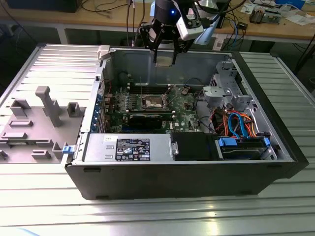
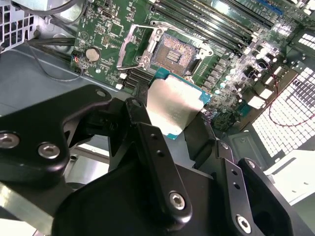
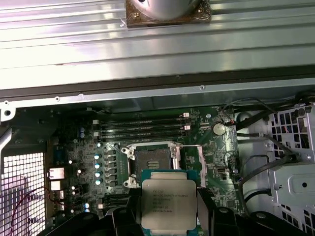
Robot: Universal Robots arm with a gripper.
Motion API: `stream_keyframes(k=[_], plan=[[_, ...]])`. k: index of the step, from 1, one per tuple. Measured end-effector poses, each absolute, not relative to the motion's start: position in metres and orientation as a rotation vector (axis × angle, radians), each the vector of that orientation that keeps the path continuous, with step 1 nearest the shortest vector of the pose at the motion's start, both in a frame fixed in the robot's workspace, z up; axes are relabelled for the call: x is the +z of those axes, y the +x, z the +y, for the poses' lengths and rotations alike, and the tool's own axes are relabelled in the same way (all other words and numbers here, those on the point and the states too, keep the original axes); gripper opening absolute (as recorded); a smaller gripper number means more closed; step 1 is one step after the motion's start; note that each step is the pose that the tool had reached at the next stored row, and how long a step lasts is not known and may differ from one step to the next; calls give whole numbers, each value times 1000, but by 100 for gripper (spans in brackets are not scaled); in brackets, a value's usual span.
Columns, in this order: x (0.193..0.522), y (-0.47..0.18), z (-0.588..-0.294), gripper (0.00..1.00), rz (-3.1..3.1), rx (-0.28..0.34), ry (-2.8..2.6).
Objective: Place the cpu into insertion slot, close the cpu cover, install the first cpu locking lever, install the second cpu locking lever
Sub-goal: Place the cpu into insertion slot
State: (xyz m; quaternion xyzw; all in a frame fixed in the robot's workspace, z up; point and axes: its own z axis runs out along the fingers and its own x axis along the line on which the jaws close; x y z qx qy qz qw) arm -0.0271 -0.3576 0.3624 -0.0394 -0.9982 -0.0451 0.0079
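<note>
My gripper (image 1: 165, 55) is shut on the cpu (image 1: 165, 60) and hangs above the open computer case, over its back wall. Both wrist views show the silver-topped cpu (image 2: 174, 105) (image 3: 168, 204) clamped by its edges between the black fingers (image 2: 141, 105) (image 3: 204, 209). The insertion slot (image 1: 154, 102) (image 2: 172, 49) (image 3: 151, 161) lies on the green motherboard below, its dark centre bare. The cpu cover (image 2: 145, 60) stands raised at one side of the slot. Thin lever rods (image 1: 141, 87) rise beside the slot.
A round coin battery (image 2: 92, 54) (image 3: 219, 129) sits on the board near the slot. At the exterior view's right are a metal drive cage (image 1: 224, 93) and coloured cables (image 1: 236, 123). A power supply (image 1: 128, 147) lines the front. A grey fixture (image 1: 44, 105) stands outside, left.
</note>
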Motion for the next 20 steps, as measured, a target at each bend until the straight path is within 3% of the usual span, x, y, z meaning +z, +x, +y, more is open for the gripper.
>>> stream_keyframes(k=[20], plan=[[362, -28, -358, 54, -3120, -141, -140]])
